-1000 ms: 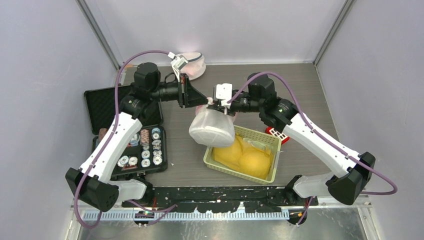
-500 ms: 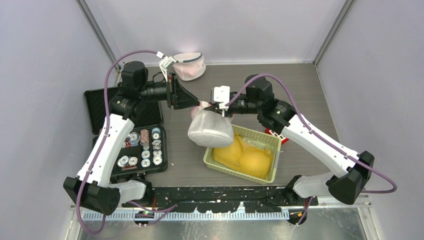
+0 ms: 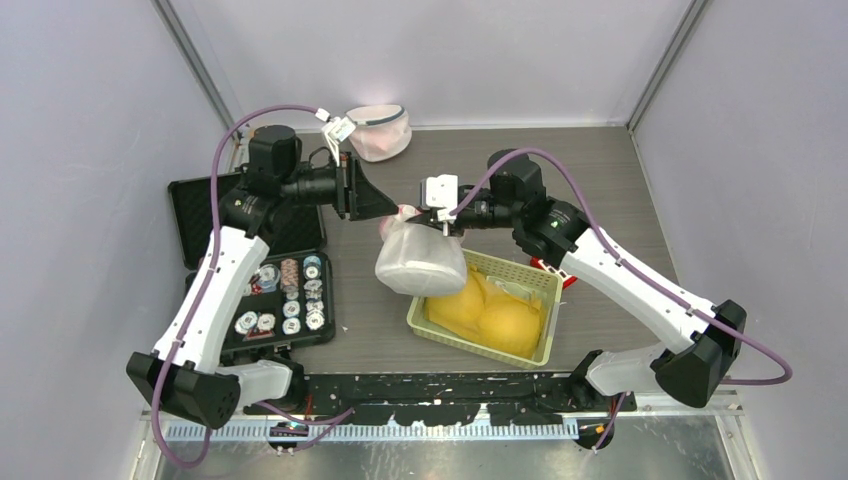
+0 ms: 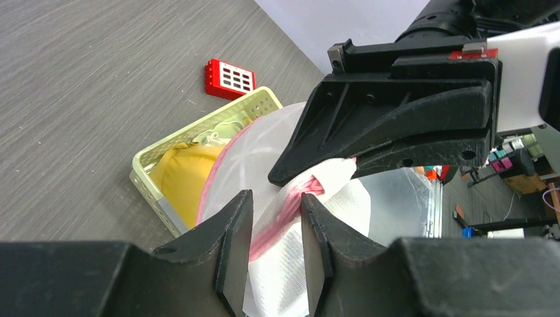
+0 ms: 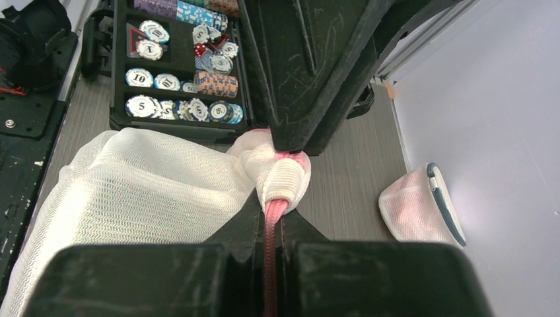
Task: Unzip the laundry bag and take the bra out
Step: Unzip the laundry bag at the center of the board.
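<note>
A white mesh laundry bag (image 3: 422,262) with a pink zipper band hangs in the air over the left corner of a basket. My right gripper (image 3: 420,213) is shut on the pink zipper band (image 5: 274,214) at the bag's bunched top. My left gripper (image 3: 396,207) is open, with its jaws on either side of the pink band (image 4: 285,218) right next to the right fingertips. The bag's fabric (image 4: 310,264) fills the gap between the left fingers. What the bag holds cannot be seen. No bra shows outside the bag, unless it is the yellow padded item in the basket.
A light green basket (image 3: 543,285) under the bag holds a yellow padded item (image 3: 495,318). A red block (image 3: 552,268) lies behind the basket. An open black case of poker chips (image 3: 290,295) is at the left. A second small mesh pouch (image 3: 380,132) lies at the back wall.
The left gripper has shifted a little to the left; the right gripper and the bag have barely moved. The left arm has drawn back slightly, its jaws still around the zipper band. The right grip is unchanged.
</note>
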